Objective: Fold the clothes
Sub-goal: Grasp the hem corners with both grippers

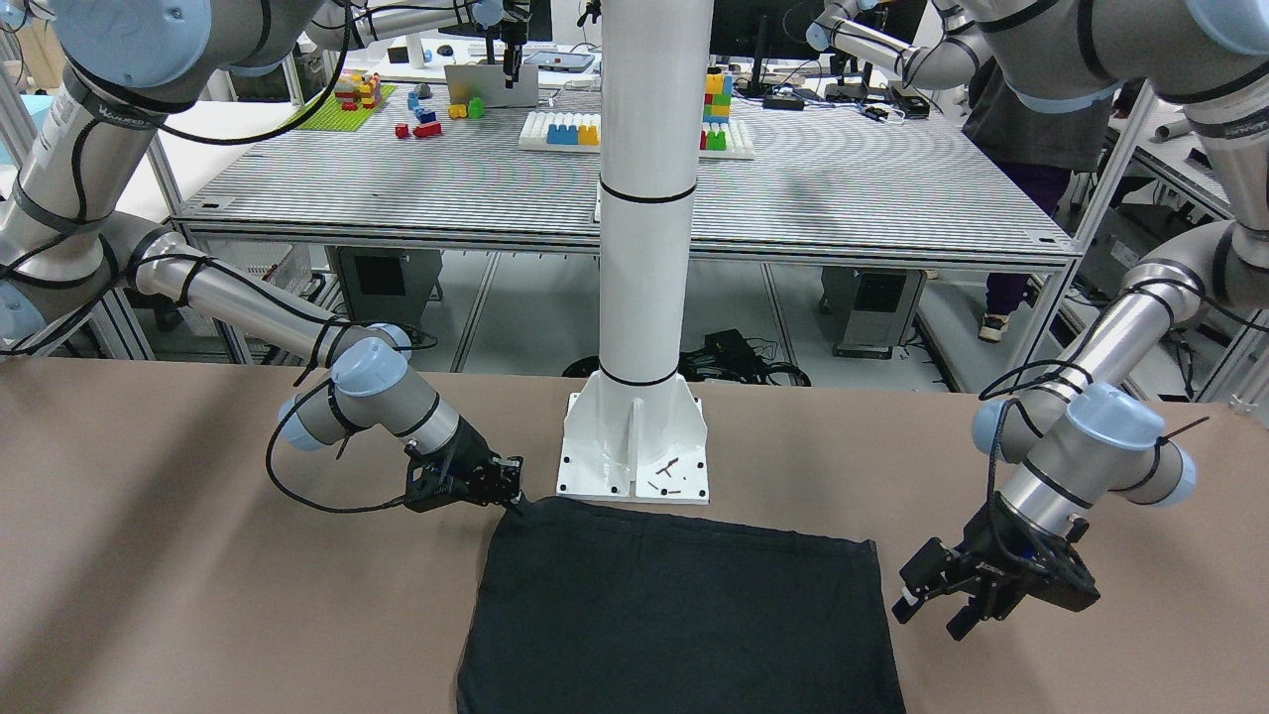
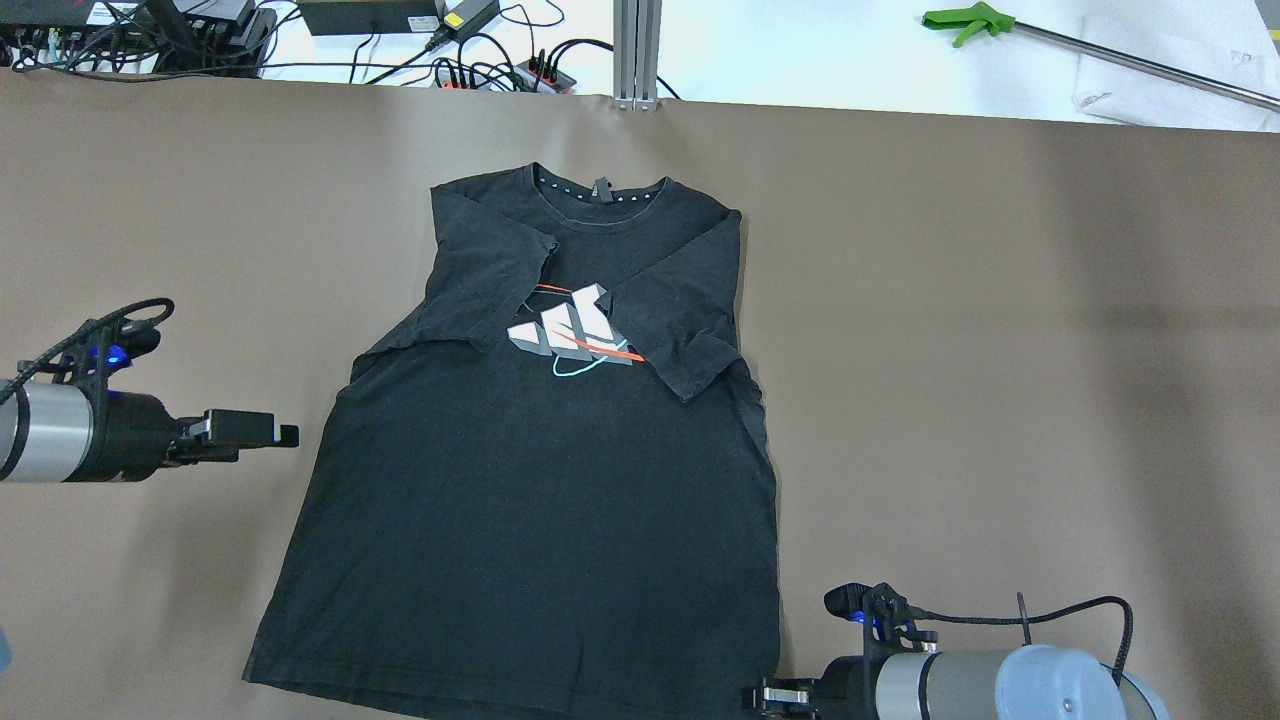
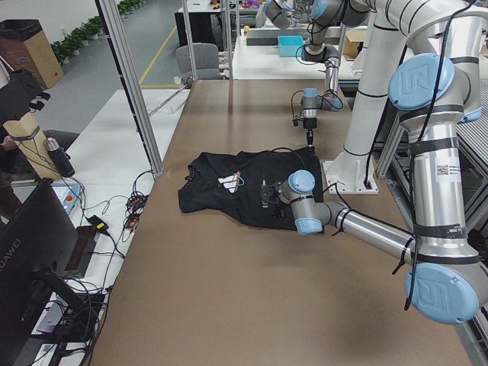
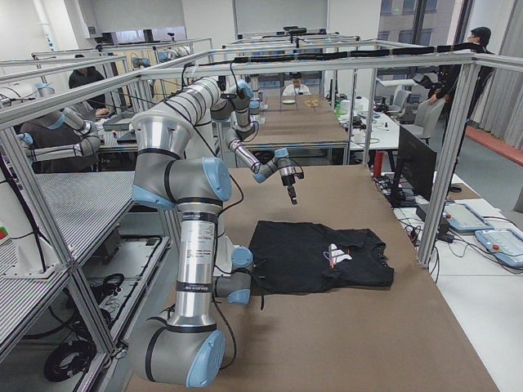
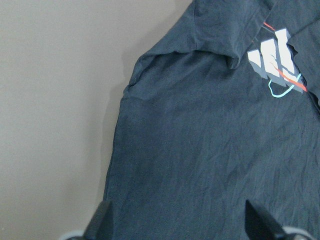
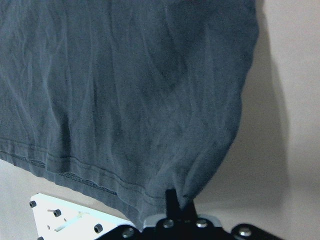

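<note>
The clothes are one black T-shirt with a grey, red and teal chest print, lying flat on the brown table with both sleeves folded in over the front. My right gripper is shut on the hem corner nearest the white pole base, and the fabric puckers at the pinch; that same right gripper shows at the shirt's corner in the front-facing view. My left gripper is open with nothing in it. It hovers a little off the shirt's side edge, and its two fingers stand spread over the cloth.
The white pole base stands just behind the hem, with small screws lying on it. Beyond the table's far edge are cables and power strips, an aluminium post and a green-handled grabber. Bare brown tabletop flanks the shirt.
</note>
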{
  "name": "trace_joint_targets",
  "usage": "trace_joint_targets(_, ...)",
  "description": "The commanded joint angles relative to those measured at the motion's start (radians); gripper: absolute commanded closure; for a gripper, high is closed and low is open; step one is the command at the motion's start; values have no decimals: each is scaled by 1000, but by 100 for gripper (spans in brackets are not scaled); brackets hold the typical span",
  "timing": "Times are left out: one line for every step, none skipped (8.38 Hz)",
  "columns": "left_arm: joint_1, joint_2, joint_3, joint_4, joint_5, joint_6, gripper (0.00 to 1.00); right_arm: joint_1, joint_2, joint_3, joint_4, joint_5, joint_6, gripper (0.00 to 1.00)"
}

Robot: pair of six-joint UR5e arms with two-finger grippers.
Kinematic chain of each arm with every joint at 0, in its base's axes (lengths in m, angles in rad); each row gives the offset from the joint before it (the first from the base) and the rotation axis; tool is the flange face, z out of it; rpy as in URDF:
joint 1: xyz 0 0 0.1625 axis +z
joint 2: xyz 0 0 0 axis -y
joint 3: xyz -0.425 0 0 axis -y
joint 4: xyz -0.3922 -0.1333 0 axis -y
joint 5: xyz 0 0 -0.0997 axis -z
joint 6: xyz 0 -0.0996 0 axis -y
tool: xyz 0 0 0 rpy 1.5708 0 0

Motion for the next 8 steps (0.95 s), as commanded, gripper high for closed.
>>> trace_joint_targets(86, 142, -59, -63, 52, -6, 7, 29, 7, 19, 2, 11, -13, 100)
trace_joint_targets(153, 165, -64, -61, 121, -7, 7, 30, 9, 25, 2, 10, -15, 100)
trace_joint_targets(233, 170, -62, -61, 208, -33, 7, 30, 10, 27, 2, 8, -15, 100)
trace_joint_targets(318, 170, -56, -64, 296, -70, 7, 30, 9, 25, 1, 4, -16, 100)
trace_joint_targets(389, 170, -51, -101, 357, -102, 7, 36, 10, 25, 1, 4, -16, 100)
trace_joint_targets(460, 171, -50, -112, 435, -118, 7, 39, 10, 27, 2, 7, -16, 100)
trace_joint_targets(492, 173, -51, -110, 474, -121, 7, 46, 12, 27, 2, 10, -18, 100)
trace_joint_targets(503, 176, -51, -110, 477, -132, 7, 47, 12, 27, 2, 10, -18, 100)
